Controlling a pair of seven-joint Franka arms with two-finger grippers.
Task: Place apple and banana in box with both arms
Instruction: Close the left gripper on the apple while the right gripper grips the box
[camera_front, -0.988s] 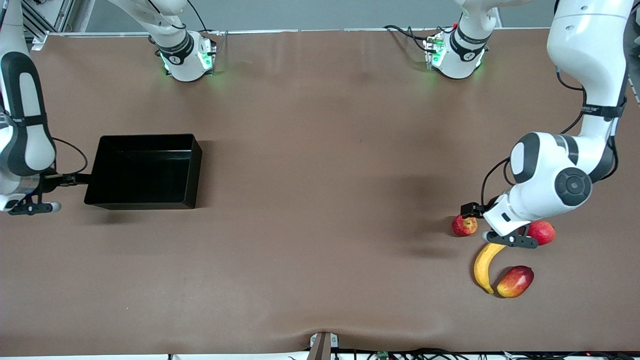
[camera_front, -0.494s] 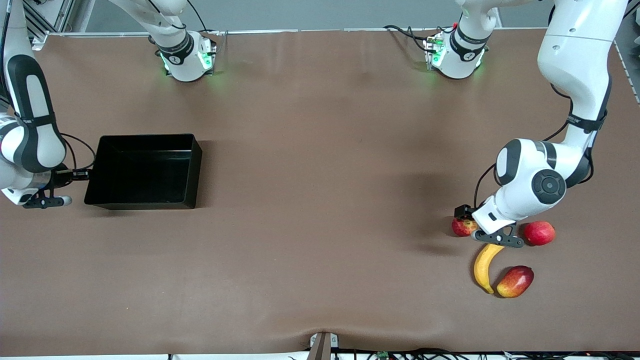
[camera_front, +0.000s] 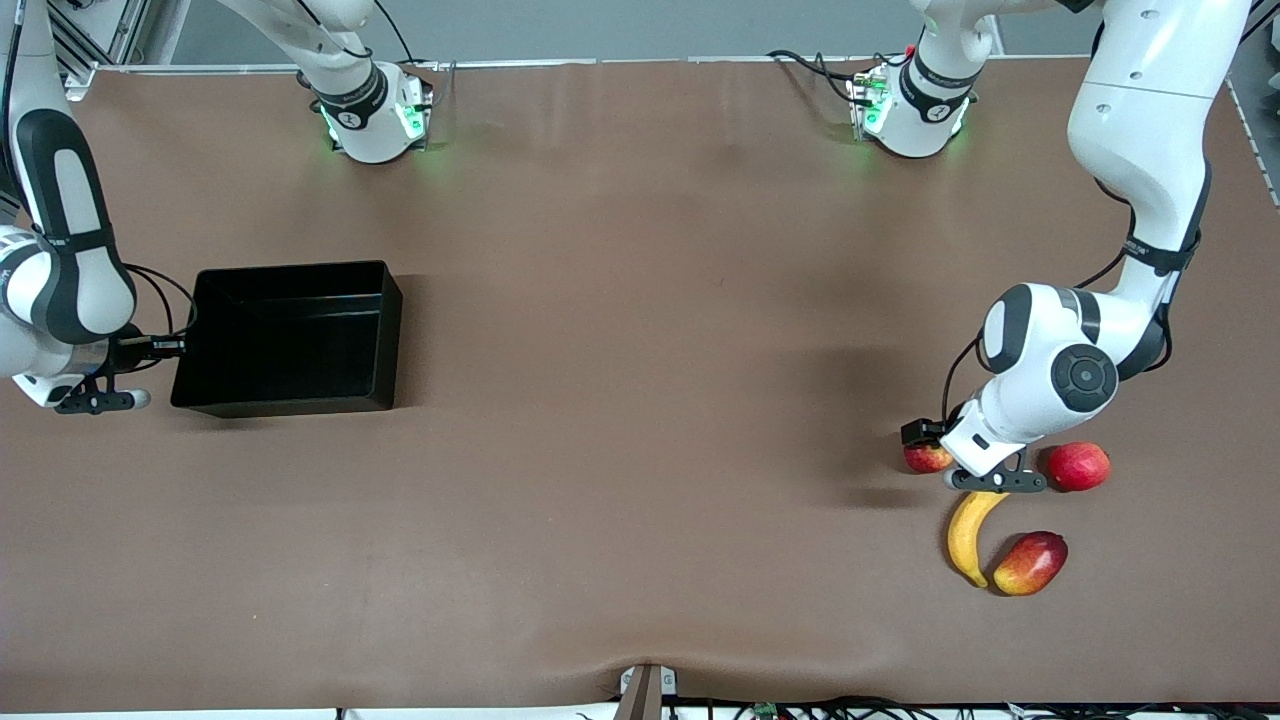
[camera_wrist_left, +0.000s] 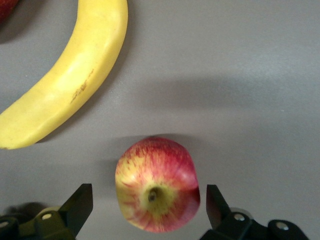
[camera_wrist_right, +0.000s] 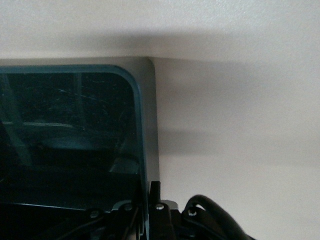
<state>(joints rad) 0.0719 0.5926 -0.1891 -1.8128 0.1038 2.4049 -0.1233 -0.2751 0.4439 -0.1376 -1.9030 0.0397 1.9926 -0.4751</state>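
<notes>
The apple (camera_front: 925, 459), red with yellow streaks, lies on the brown table at the left arm's end. My left gripper (camera_front: 934, 447) is low over it and open. In the left wrist view the apple (camera_wrist_left: 157, 185) sits between the two fingers of the left gripper (camera_wrist_left: 148, 201), with a gap on each side. The banana (camera_front: 967, 531) lies just nearer the front camera and also shows in the left wrist view (camera_wrist_left: 65, 85). The black box (camera_front: 290, 404) stands at the right arm's end. My right gripper (camera_front: 165, 347) is shut on its end wall (camera_wrist_right: 146, 125), one finger (camera_wrist_right: 155, 192) outside it.
A plain red round fruit (camera_front: 1078, 466) lies beside the apple toward the left arm's end. A red-and-yellow mango-like fruit (camera_front: 1030, 563) lies beside the banana. The arm bases (camera_front: 375, 115) stand along the table's back edge.
My left gripper has moved down over the apple. My right arm has closed in on the box's end wall, and the box has shifted slightly.
</notes>
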